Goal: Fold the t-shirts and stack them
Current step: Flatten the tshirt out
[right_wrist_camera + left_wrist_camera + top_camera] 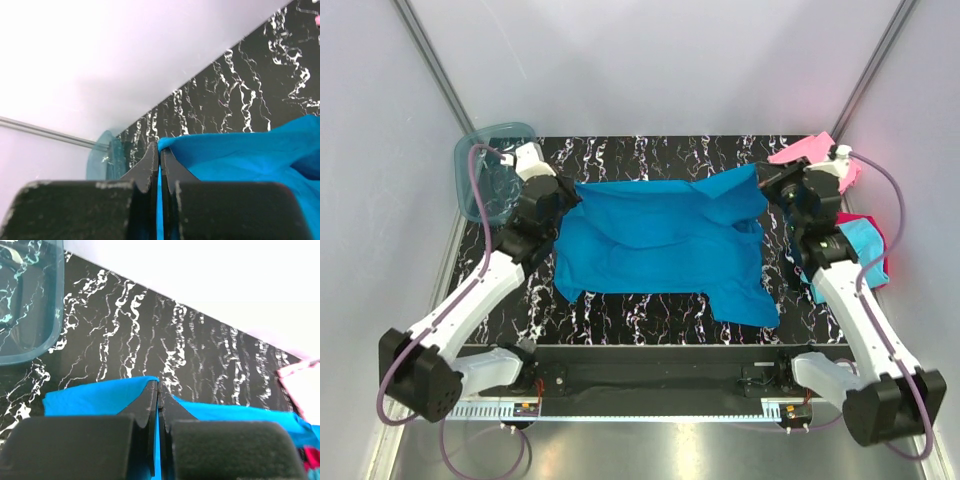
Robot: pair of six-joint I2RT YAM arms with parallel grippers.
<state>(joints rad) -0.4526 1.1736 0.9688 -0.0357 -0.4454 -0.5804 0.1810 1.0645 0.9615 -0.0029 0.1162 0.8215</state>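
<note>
The teal-blue t-shirt (660,250), stretched left-to-right over the table (650,322), is being pinched at its far corners by the closed left fingers (146,402) and right fingers (149,162), its body trailing nearward.

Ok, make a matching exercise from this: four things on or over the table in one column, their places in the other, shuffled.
Things:
1. teal shirt
2. tub
3. pink shirt
4. cyan shirt

Places:
A. far right corner
B. spread across the middle
C. right edge, halfway along
D. far left corner

Pairs: 1-B; 2-D; 3-A; 4-C
</note>
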